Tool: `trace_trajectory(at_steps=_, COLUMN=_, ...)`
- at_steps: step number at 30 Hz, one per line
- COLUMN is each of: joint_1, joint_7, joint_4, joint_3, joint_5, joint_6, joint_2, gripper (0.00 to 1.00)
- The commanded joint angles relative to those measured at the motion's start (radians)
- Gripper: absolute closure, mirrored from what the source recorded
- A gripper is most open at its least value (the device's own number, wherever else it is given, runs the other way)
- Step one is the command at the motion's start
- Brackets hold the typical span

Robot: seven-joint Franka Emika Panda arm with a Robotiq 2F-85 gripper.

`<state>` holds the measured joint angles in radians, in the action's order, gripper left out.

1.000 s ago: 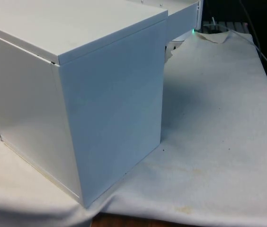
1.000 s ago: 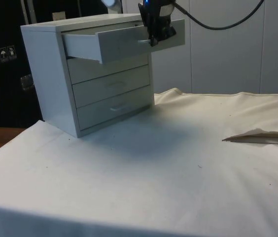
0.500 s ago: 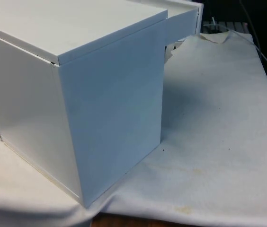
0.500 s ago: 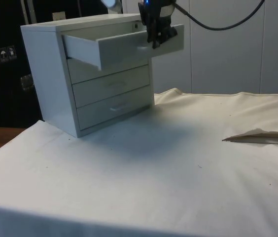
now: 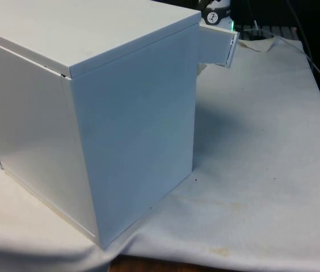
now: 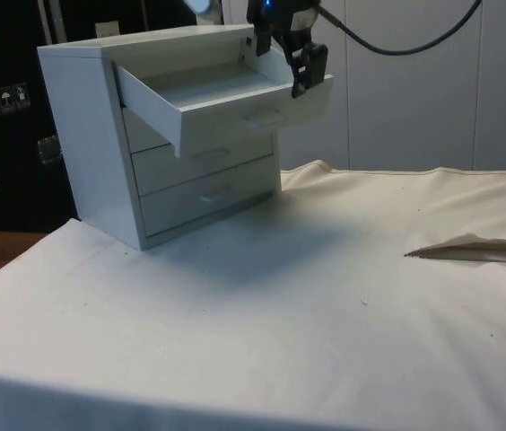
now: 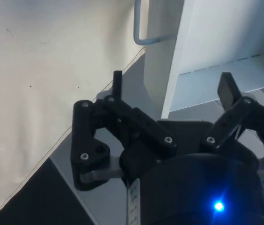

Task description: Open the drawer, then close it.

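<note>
your chest of drawers (image 6: 159, 135) stands on the table (image 6: 325, 305) under the white cloth, and its top drawer (image 6: 226, 103) is pulled well out. you can look down into it in the side view, and the part of the inside that shows is bare and white. the three drawers (image 6: 204, 175) under it are pushed in. in the front view the chest shows you its plain back and side, and the drawer's front end (image 5: 219, 45) sticks out past the far corner, on the front view's right. your tool (image 6: 302, 76) is up at the drawer's front edge. in the wrist view its fingers (image 7: 117, 84) are spread wide, one on each side of the drawer's front board, and they hold nothing. the metal handle (image 7: 143, 28) is on the outer face of that board, just beside one finger. compared with a second ago, the drawer has come out farther and you can see more of its inside. the tool was down on the handle then, and now it has let go and sits a bit higher and farther out.
</note>
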<state>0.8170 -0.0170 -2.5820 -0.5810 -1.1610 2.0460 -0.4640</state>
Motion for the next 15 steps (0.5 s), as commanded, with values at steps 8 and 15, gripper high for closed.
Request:
trace_trajectory(at_steps=8, joint_1=0.002, joint_7=-0.061, joint_4=-0.053, joint_3=0.027, joint_5=0.000, joint_6=-0.001, joint_2=-0.001, gripper=0.00)
trace_trajectory(at_steps=15, joint_1=0.004, joint_7=-0.104, joint_4=-0.108, joint_3=0.026, joint_5=-0.004, joint_6=0.020, joint_2=0.003, gripper=0.00)
